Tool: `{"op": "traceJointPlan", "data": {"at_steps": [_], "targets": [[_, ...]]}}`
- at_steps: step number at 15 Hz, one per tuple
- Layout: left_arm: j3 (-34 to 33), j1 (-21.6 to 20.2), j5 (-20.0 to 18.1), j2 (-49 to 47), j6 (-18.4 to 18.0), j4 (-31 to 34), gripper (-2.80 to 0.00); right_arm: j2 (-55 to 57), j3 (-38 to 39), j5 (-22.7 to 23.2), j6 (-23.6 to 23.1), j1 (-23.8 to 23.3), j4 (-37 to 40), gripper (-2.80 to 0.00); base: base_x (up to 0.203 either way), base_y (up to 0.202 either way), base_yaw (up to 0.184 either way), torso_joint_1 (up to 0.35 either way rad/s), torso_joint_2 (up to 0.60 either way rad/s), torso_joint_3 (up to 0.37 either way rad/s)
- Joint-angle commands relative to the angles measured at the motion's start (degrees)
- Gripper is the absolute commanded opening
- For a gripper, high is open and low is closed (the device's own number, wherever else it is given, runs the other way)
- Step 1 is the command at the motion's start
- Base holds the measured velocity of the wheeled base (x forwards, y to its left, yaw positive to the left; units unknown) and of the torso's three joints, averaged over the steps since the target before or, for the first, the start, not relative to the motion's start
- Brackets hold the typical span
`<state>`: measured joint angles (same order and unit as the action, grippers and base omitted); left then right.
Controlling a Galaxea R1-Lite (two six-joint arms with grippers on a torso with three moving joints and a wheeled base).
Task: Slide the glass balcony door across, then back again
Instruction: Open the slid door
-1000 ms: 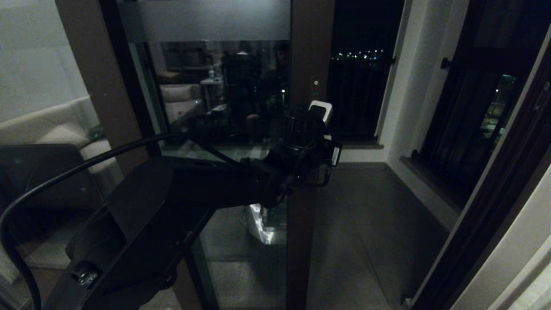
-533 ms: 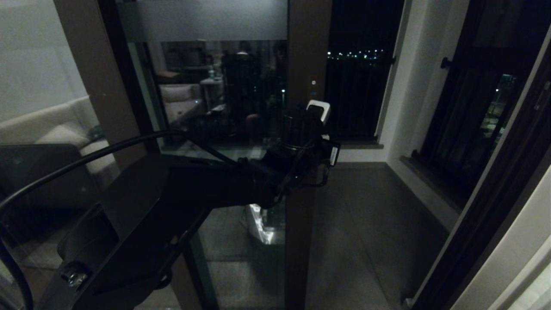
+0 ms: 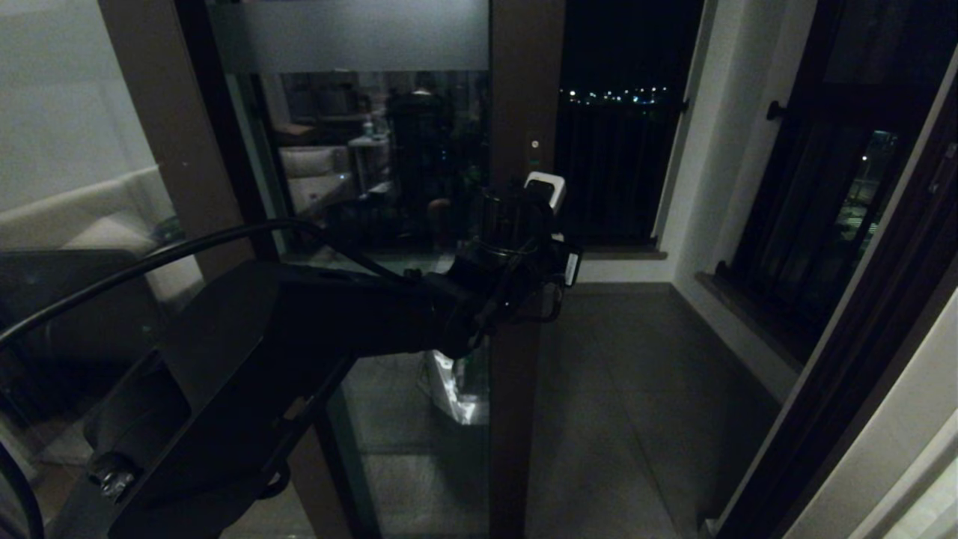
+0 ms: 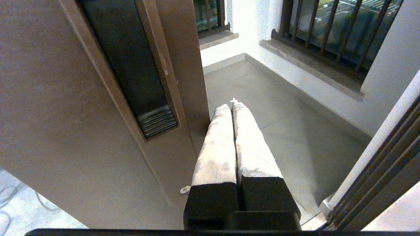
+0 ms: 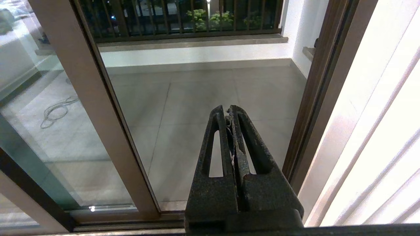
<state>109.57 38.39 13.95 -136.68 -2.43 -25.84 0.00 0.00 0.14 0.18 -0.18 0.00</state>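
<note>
Pressing its clenched, empty left gripper (image 4: 229, 106) against the edge of the tall brown-framed glass balcony door (image 3: 516, 112), the robot seems mid-slide leftward; next, more steady sideways pushing.

Dark brown frame on the glass balcony door (image 4: 82, 137), pale grey floor tiles (image 5: 203, 95)

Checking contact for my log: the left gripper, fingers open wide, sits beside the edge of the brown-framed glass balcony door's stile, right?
Not quite. The left gripper is shut, fingers pressed together, as the left wrist view shows. It does sit beside the edge of the brown-framed glass balcony door.
</note>
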Motion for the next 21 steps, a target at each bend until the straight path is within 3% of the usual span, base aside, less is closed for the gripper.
{"op": "traceJointPlan", "data": {"at_steps": [1,4,11,19,21], "targets": [[-0.5,-7.6,-0.1,0.3,0.1,-0.4,-2.80,0.1,0.0,0.0,0.0,0.0,0.0,-2.80,0.000,0.000,0.000,0.000,0.00,0.000],[-4.3,-7.9,-0.1,2.5,0.3,-0.5,-2.80,0.1,0.0,0.0,0.0,0.0,0.0,-2.80,0.000,0.000,0.000,0.000,0.00,0.000],[-5.0,-9.7,-0.1,2.9,0.2,-0.5,-2.80,0.1,0.0,0.0,0.0,0.0,0.0,-2.80,0.000,0.000,0.000,0.000,0.00,0.000],[-11.2,-10.8,-0.1,5.3,0.4,-4.0,-2.80,0.1,0.0,0.0,0.0,0.0,0.0,-2.80,0.000,0.000,0.000,0.000,0.00,0.000],[-12.6,-11.9,-0.1,5.3,0.1,-7.5,-2.80,0.1,0.0,0.0,0.0,0.0,0.0,-2.80,0.000,0.000,0.000,0.000,0.00,0.000]]}}
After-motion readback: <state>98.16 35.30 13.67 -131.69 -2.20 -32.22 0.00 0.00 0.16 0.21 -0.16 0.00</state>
